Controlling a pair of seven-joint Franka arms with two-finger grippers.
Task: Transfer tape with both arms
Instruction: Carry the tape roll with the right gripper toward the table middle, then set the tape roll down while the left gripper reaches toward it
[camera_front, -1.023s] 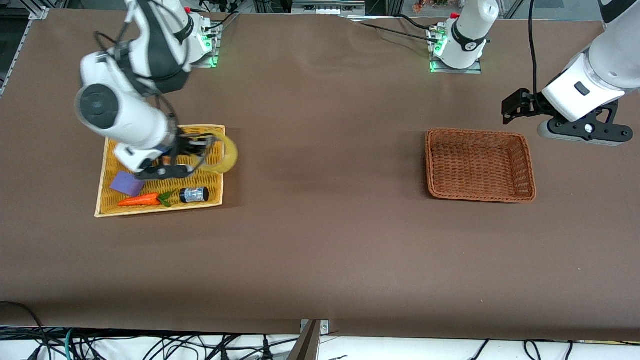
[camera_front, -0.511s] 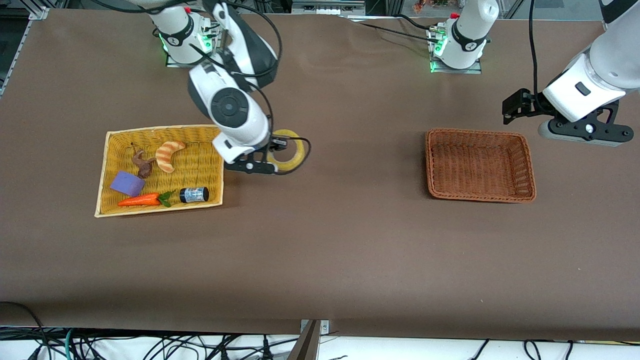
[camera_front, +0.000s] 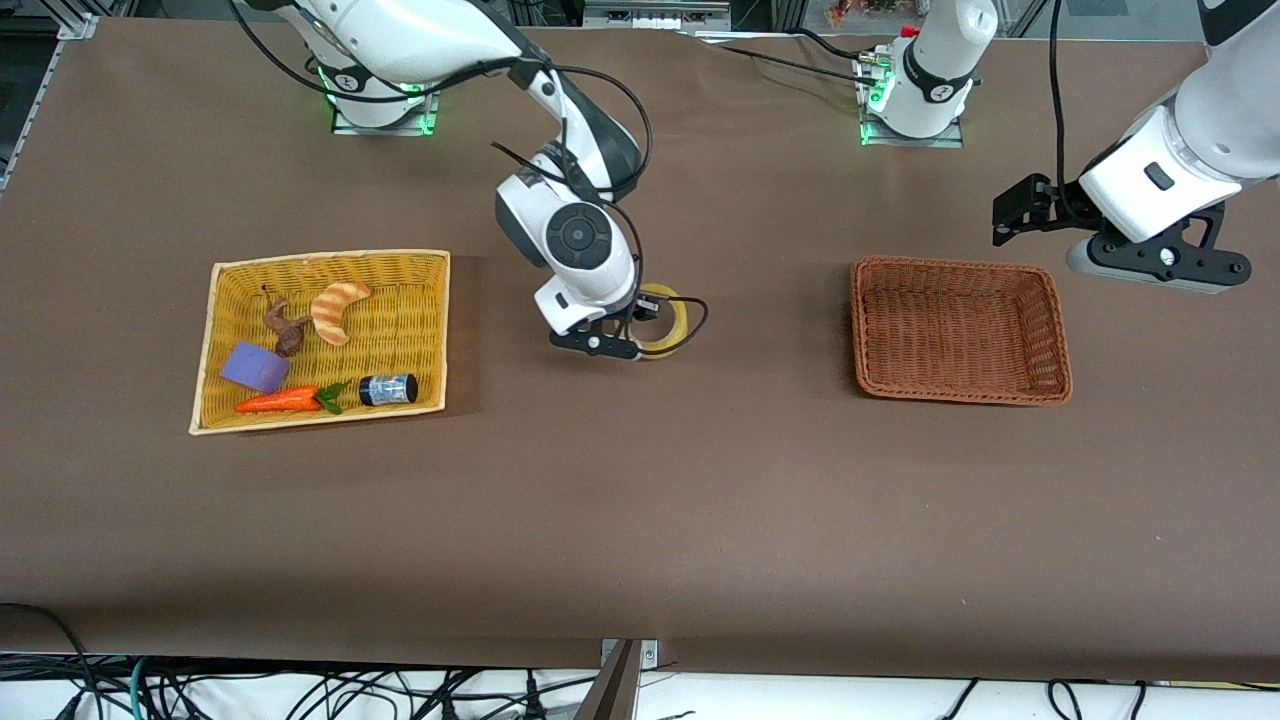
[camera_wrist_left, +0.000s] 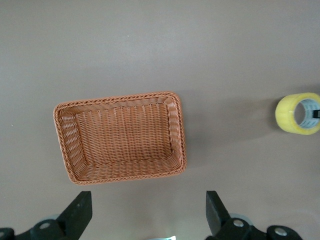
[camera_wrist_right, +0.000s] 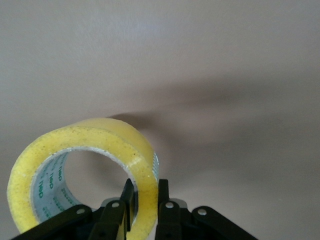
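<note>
Holding the tape pinched by its wall in our right gripper, we are hanging over bare table; the brown basket sits toward three o'clock, where our left gripper is waiting, spread wide.

White arms with black joints; black cables; green-lit bases.

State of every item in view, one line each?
tape: held off the table between the two baskets
right gripper: shut on the tape's wall
left gripper: open, empty, waiting over the table beside the brown basket
brown basket: empty, upright
yellow basket: holds croissant toy, carrot toy, dark jar on its side, purple block, brown figure
</note>
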